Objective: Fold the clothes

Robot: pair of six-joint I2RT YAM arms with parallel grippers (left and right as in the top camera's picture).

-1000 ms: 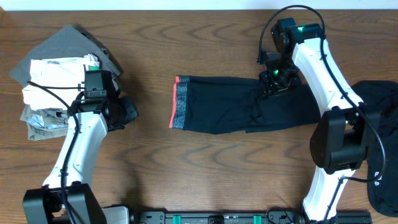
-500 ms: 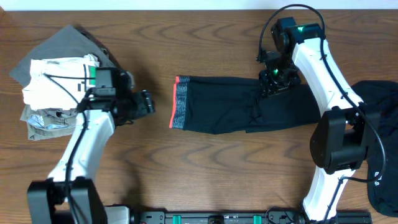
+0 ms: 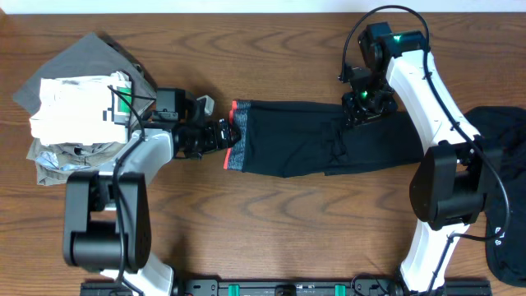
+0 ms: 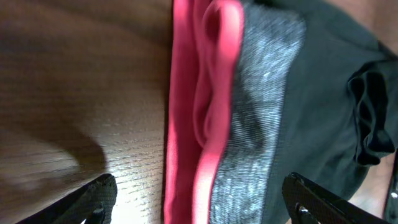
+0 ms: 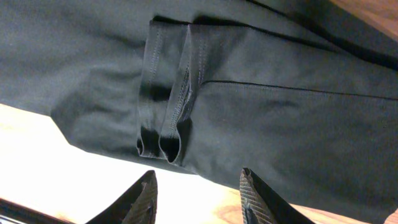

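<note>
Two arms reach over the table [image 3: 271, 222] in the overhead view. The left gripper [image 3: 223, 134] is at the waistband end of the trousers [image 3: 320, 148]. They lie flat and stretch away from its tips toward the right gripper [image 3: 362, 111], which is over their far edge, toward the leg end. A pile [image 3: 74, 115] of other clothes lies behind the left gripper, and a black garment [image 3: 503, 156] lies on the right arm's outer side.

In the left wrist view, the fingers [image 4: 93, 196] stand wide apart, released. The coral edge [image 4: 186, 124] and grey waistband [image 4: 261, 106] lie between them, not grasped.

In the right wrist view, the fingertips [image 5: 256, 199] are parted with bare table between them. The hems [image 5: 163, 146] lie just ahead, ungripped.
</note>
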